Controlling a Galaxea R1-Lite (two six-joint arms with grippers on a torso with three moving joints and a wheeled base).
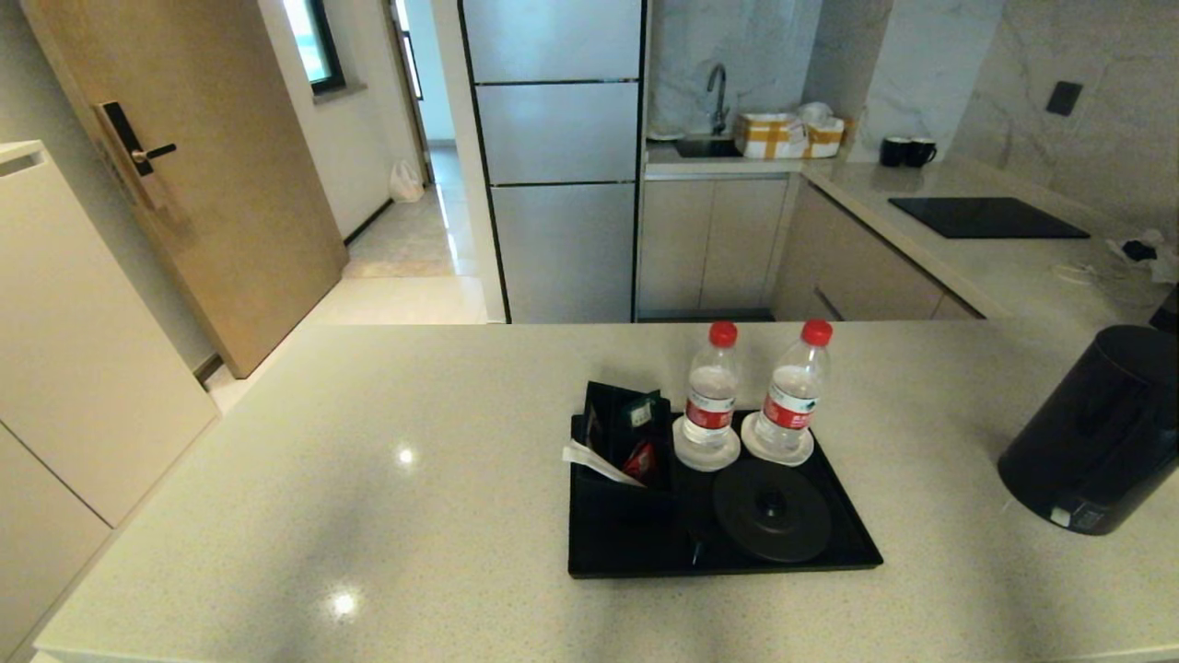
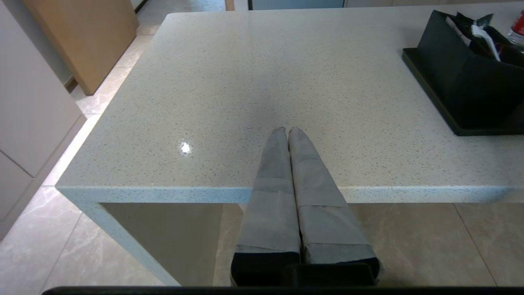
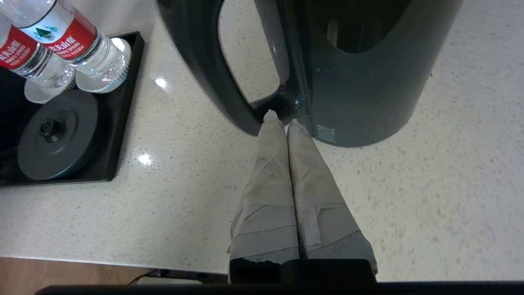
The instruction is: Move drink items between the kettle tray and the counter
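The dark grey kettle (image 1: pixel 1096 433) stands on the beige counter (image 1: pixel 368 479), to the right of the black kettle tray (image 1: pixel 718 564). Two red-capped bottles (image 1: pixel 711 391) (image 1: pixel 792 391) stand on white coasters at the tray's back, behind the bare round kettle base (image 1: pixel 772 511). In the right wrist view my right gripper (image 3: pixel 281 119) is shut and empty, its tips close to the lower end of the kettle's handle (image 3: pixel 204 61) where it meets the kettle (image 3: pixel 360 82). My left gripper (image 2: pixel 287 130) is shut and empty over the counter's front edge, left of the tray (image 2: pixel 434 98). Neither arm shows in the head view.
A black sachet box (image 1: pixel 622 433) fills the tray's left side. Behind, a second worktop carries a black cooktop (image 1: pixel 987 217), two black mugs (image 1: pixel 907 151) and loose cables (image 1: pixel 1138 250). A fridge (image 1: pixel 557 157) and a wooden door (image 1: pixel 184 166) stand beyond the counter.
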